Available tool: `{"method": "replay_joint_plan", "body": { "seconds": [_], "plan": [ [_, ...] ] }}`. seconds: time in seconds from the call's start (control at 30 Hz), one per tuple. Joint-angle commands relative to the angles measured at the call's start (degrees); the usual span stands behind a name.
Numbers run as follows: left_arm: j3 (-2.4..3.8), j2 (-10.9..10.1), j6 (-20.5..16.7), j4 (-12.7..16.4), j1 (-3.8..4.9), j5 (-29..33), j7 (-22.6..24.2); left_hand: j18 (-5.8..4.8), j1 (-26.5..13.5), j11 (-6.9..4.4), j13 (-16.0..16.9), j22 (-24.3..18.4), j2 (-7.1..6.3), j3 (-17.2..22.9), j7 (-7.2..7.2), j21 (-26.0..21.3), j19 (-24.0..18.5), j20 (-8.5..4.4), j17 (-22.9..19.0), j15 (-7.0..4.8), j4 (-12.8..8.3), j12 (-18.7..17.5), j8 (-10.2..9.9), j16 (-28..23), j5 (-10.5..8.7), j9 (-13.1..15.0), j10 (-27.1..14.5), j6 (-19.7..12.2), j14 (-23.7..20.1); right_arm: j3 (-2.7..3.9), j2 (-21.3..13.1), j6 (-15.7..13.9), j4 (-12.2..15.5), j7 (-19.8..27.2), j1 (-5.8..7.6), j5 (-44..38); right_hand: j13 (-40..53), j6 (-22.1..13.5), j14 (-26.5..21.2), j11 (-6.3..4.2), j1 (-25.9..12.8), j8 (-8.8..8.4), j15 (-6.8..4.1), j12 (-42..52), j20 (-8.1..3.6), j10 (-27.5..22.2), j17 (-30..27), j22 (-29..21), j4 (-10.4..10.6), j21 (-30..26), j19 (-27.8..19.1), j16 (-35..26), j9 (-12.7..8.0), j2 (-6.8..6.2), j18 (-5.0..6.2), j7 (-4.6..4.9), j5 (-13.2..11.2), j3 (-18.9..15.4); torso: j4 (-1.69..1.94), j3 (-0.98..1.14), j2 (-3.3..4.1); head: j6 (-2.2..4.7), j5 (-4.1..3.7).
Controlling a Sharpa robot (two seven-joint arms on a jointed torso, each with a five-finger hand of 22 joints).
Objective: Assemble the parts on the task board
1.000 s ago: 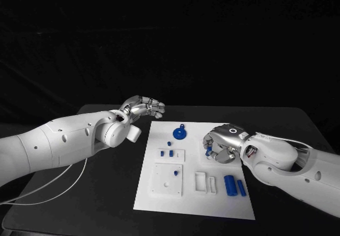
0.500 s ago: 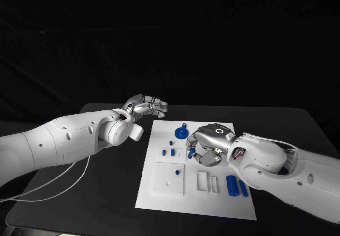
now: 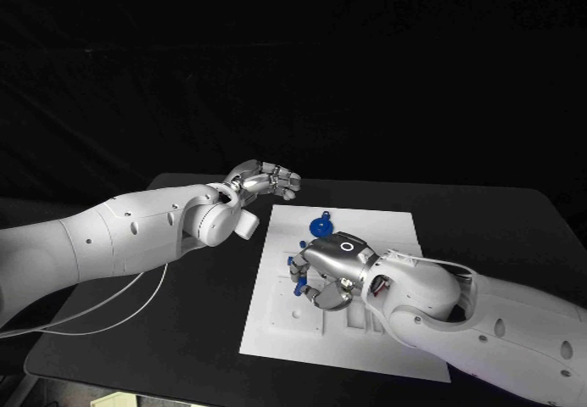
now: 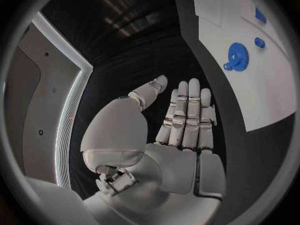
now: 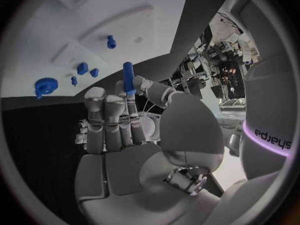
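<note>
We carry a blue peg (image 5: 128,77) pinched in our right robot hand (image 3: 324,275) over the board (image 3: 379,225); next, seat it. Left robot hand (image 3: 263,180) hovers empty, fingers apart.

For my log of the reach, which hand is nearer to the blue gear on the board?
Right. The right hand hovers over the task board, just near of the blue gear. The left hand is off the board's far-left corner.

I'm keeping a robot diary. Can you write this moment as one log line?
right hand: pinches blue peg above task board | left hand: holds nothing, off board | blue gear: on board
</note>
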Motion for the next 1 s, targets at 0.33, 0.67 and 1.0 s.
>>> {"method": "replay_joint_plan", "body": {
  "seconds": [0.33, 0.67, 1.0],
  "plan": [
    [0.04, 0.51, 0.74, -0.11, 0.04, 0.33, 0.44, -0.17, -0.49, -0.18, -0.08, 0.12, -0.04, -0.07, -0.14, -0.41, -0.01, 0.18, 0.12, 0.14, 0.37, 0.04, 0.25, -0.39, 0.22, -0.05, -0.34, -0.35, 0.3, -1.84, 2.56, 0.22, -1.8, 0.94, -1.88, -2.79, 0.11, 0.26, -0.13, -0.05, 0.1, -0.06, -0.53, 0.21, -0.39, 2.63, -0.1, 0.91, -0.22, 0.27, 0.04, 0.19, 0.12, 0.37, 5.01, 0.01, -0.07, 0.18, -0.05, 0.07, 0.03, -0.66, 1.23],
    [0.04, 0.53, 0.82, -0.17, 0.04, 0.33, 0.41, -0.17, -0.49, -0.18, -0.08, 0.14, -0.04, -0.08, -0.14, -0.43, -0.01, 0.19, 0.2, 0.14, 0.38, 0.05, 0.26, -0.45, 0.22, -0.06, -0.34, -0.35, 0.31, -2.39, 2.74, 1.16, -2.56, 0.91, -2.19, -2.88, 0.14, 0.24, -0.12, -0.05, 0.11, -0.06, -0.52, 0.2, -0.42, 2.62, -0.11, 0.91, -0.39, 0.27, 0.06, 0.17, 0.14, 0.47, 5.01, 0.02, -0.07, 0.16, -0.13, 0.12, 0.01, -1.11, 1.53],
    [0.04, 0.4, 0.8, -0.19, 0.04, 0.33, 0.39, -0.18, -0.5, -0.17, -0.08, 0.17, -0.04, -0.08, -0.13, -0.46, -0.01, 0.19, 0.26, 0.15, 0.39, 0.05, 0.26, -0.5, 0.22, -0.07, -0.35, -0.36, 0.32, -2.58, 2.18, 2.43, -2.71, 0.75, -2.19, -3.31, 0.17, 0.23, -0.11, -0.04, 0.06, -0.06, -0.51, 0.18, -0.44, 2.62, -0.12, 0.91, -0.59, 0.27, 0.05, 0.16, 0.17, 0.55, 5.01, 0.03, -0.07, 0.08, -0.12, 0.12, 0.0, -1.25, 1.57]
  ]
}}
